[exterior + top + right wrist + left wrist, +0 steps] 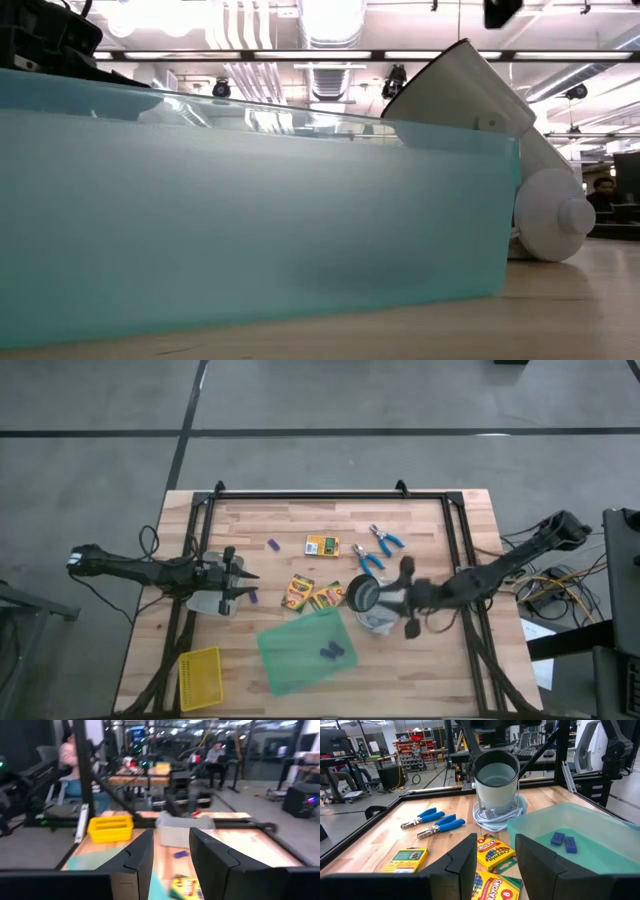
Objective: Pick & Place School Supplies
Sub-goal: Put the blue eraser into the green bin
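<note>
In the left wrist view, the crayon box (492, 887) nearest the camera is showing "CRAYONS" and the number "8" on its yellow face. The crayon box behind it (493, 852) is showing part of the "Crayola" brand name. The third crayon box (406, 859), lying face down on the table (375, 837), is carrying print too small to read.

Counted on the bench (420, 660): three crayon boxes (322, 545) (299, 591) (327, 597), two blue-handled tools (385, 538) (366, 558), four purple-blue pieces (272, 544) (253, 596) (326, 652) (337, 648), one green bin (290, 660), one yellow basket (200, 678).
</note>
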